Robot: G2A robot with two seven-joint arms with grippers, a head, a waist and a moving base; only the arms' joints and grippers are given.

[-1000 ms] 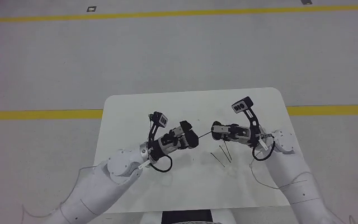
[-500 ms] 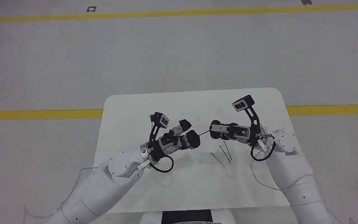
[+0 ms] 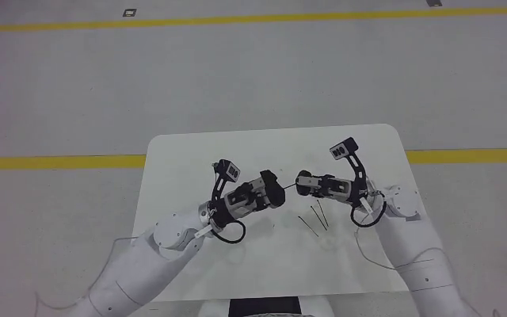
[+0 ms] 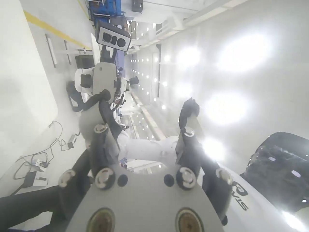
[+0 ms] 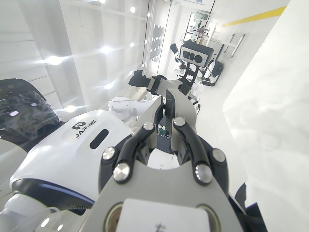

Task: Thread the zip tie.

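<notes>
Above the middle of the table (image 3: 198, 158), held still with the left gripper (image 3: 274, 188), spread wide and empty, facing the right gripper (image 3: 302, 180), pinched shut on the zip tie (image 3: 288, 187). Probably lining up for threading. Held aloft between both; long axis left-right, free end pointing left.

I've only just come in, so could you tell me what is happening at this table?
The robot is threading a zip tie above the white table. Its right pincer appears shut on the thin black tie, whose free end points at the left pincer, open and facing it close by. A few spare ties lie on the table near the right pincer.
</notes>
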